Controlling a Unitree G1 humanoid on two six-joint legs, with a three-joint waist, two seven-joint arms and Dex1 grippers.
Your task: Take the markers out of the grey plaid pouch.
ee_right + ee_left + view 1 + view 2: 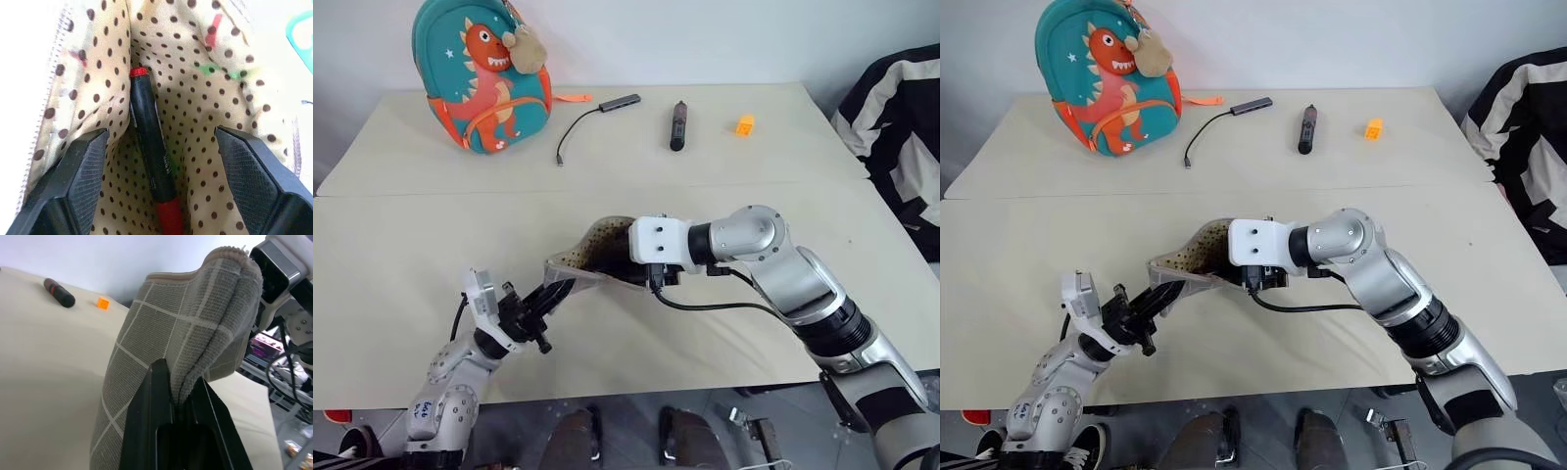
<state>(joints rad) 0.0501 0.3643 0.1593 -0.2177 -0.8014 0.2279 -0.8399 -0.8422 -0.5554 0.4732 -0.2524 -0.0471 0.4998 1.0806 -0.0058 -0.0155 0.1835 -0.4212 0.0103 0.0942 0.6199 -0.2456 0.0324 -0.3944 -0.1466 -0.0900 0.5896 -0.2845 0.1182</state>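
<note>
The grey plaid pouch (590, 257) hangs above the near middle of the table, its mouth gaping and its tan dotted lining (195, 112) showing. My left gripper (178, 382) is shut on a fold of its grey fabric (161, 333) at the lower left end (556, 292). From the right, my right gripper (160, 133) reaches into the mouth and stands open. Its fingers (83, 171) flank a marker (149, 142), black with red ends, lying in the bottom crease. Neither finger touches it. A faint green streak beside that marker is too unclear to name.
At the back of the table stand a teal dinosaur backpack (484, 78), a cable with a small hub (597, 110), a thick black pen-like stick (677, 125) and a small orange block (745, 124). A black and white jacket (901, 127) hangs past the right edge.
</note>
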